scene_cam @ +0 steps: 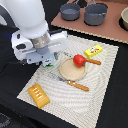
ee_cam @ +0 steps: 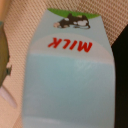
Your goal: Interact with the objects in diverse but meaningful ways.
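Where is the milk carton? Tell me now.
In the exterior view the milk carton sits on the placemat just under the arm's gripper, on the exterior view's left of the wooden plate; it fills the wrist view.

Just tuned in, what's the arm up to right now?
The gripper is down over the milk carton, which fills the wrist view; the jaws are open, not shut on it. Beside it on the placemat, the red fruit sits on the wooden plate. The yellow packet and bread loaf lie apart, untouched.
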